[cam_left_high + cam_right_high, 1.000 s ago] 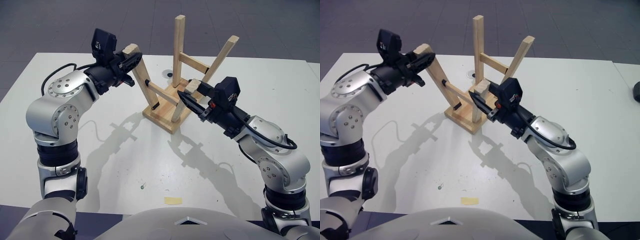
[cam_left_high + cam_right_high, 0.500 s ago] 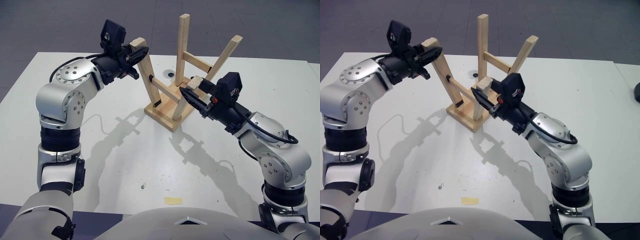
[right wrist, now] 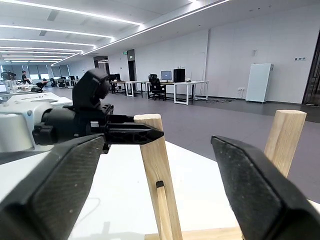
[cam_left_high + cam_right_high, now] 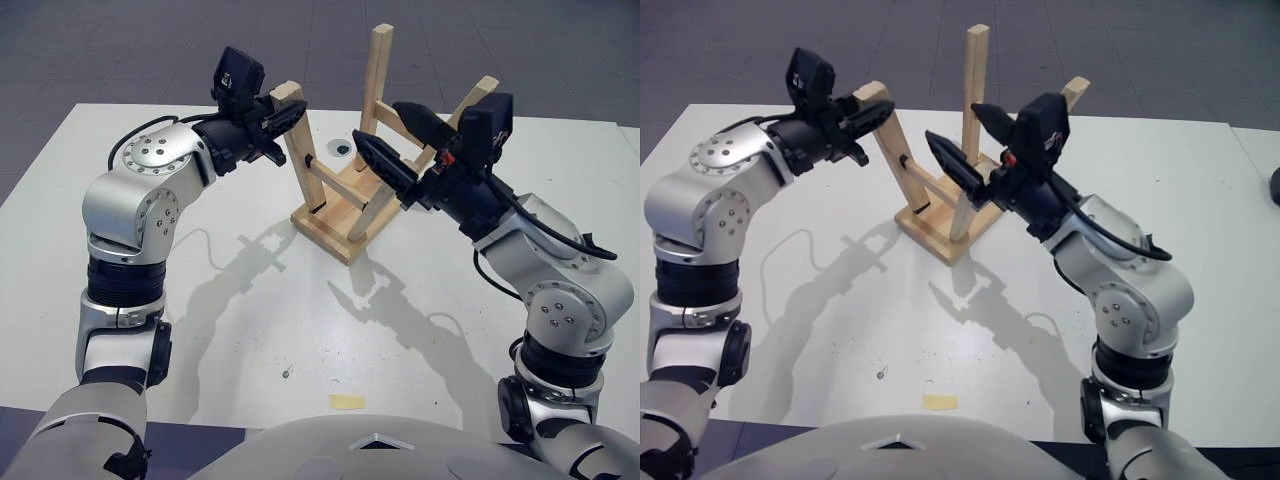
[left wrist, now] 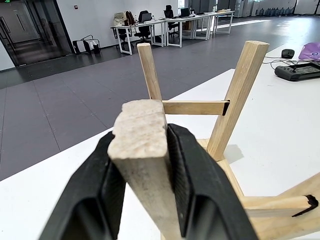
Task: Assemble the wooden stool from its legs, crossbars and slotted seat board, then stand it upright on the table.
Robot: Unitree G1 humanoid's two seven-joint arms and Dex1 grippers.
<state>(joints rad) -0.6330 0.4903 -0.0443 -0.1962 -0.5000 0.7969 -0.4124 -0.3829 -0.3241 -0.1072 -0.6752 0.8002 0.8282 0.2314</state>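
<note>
Pale, unfinished wood made up the stool, which stood upside down near the middle of the white table. Its seat board was at the bottom and its legs pointed up, joined by crossbars. I could not tell whether the board lay flat or was tipped. The near leg had its upper end hidden behind the right gripper's lower finger, and the far crossbar was partly covered too. The left gripper was clamped on the top end of the leftmost leg, one finger pressed to each side. The right gripper hung spread wide above the stool's middle, gripping nothing, with the tallest leg rising just behind it.
</note>
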